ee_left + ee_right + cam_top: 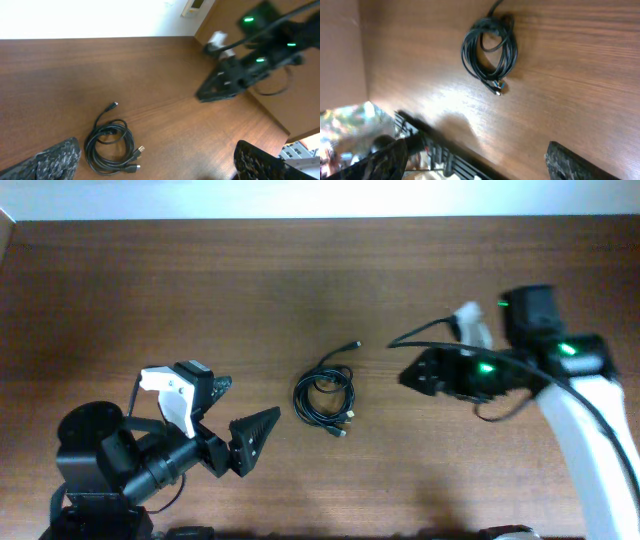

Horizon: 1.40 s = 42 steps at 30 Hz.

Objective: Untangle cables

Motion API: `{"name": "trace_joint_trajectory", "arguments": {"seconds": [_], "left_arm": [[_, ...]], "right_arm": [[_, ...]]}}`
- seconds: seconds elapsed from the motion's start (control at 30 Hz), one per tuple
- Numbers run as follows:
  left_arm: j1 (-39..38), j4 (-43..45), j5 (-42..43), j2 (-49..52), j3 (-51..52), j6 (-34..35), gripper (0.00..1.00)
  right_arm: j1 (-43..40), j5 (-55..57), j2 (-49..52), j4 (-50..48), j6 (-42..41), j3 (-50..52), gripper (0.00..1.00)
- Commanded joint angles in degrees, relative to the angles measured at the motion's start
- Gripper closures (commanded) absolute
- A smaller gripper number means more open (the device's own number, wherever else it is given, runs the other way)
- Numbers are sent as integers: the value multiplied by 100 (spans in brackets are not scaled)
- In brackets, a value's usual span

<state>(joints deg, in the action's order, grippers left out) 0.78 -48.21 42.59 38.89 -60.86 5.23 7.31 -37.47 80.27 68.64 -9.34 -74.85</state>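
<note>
Soft even light, pale glare on the table point(420, 100), blurry wrist views.

A brown wooden table point(200, 280) fills the frame. Near its middle lie the cables point(325, 395), thin black cords wound into one loose coil, flat on the wood. One plug end trails toward the upper right; others poke out at the coil's lower right.

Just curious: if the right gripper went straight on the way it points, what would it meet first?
Probably the coiled cables, lying almost straight ahead of the right gripper with only table between. Its height is unclear, so it might pass over them.
</note>
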Motion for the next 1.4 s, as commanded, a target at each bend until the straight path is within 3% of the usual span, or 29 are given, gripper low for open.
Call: {"name": "trace_joint_trajectory", "arguments": {"seconds": [0.0,0.27,0.33,0.53,0.7,0.83,1.03,1.17,1.3,1.37], "left_arm": [[13,2,-33,4,-68,-7,1],[13,11,-42,4,-68,-9,2],[13,39,-39,4,-68,-7,1],[13,101,-33,4,-68,256,1],[13,98,9,4,-68,671,1],[13,98,9,4,-68,850,1],[13,98,9,4,-68,979,1],[13,101,7,4,-68,1062,1],[13,101,7,4,-68,1064,1],[13,103,7,4,-68,1064,1]], "right_arm": [[739,341,723,-420,-380,-57,3],[1526,1650,1725,-1840,-3405,-57,9],[1650,1808,1749,-1891,-3517,-55,15],[2422,3038,1862,-1897,-3517,-52,15],[2494,3067,2361,-1978,-3567,-46,15],[2494,3042,2695,-2328,-3709,-46,27],[2492,3069,2774,-2951,-3709,-44,28],[2494,3036,3088,-2992,-3816,-44,46],[2498,3045,3296,-3016,-3814,-44,51],[2498,3040,3381,-3086,-3816,-44,89]]}}
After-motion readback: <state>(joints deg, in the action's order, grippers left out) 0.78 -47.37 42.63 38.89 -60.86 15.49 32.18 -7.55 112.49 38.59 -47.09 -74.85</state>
